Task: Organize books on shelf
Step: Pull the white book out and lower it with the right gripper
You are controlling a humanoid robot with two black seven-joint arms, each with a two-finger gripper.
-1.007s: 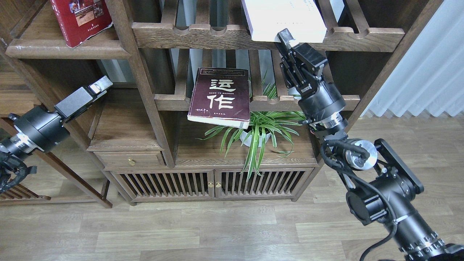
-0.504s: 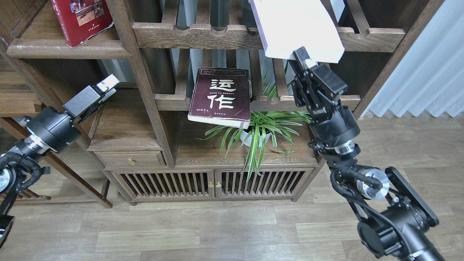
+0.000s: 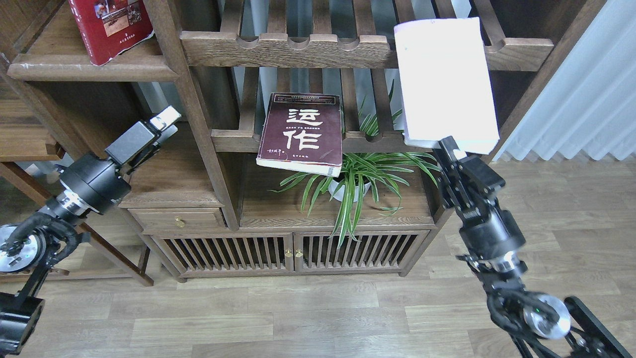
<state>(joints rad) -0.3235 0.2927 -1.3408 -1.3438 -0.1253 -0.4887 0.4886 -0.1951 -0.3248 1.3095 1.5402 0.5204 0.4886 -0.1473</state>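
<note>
Your right claw (image 3: pixel 453 145), pinching the thick white book (image 3: pixel 445 84) by its lower edge, has pulled it off the slatted rack (image 3: pixel 288 48) and down, while your left claw (image 3: pixel 164 121), its spread unclear, has crept nearer the dark-brown shelf (image 3: pixel 89 67) holding the red book (image 3: pixel 110 27), above wood flooring (image 3: pixel 308 313).

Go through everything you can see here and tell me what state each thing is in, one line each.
White book: held up clear of the racks, gripped at its lower edge.
Right gripper: shut on the white book.
Left gripper: holding nothing; open or shut cannot be told.
Maroon book: lying tilted on a slatted rack, overhanging its front rail.
Red book: leaning on the solid shelf, corner past the edge.
Cabinet doors: closed.
Drawer: closed.
</note>
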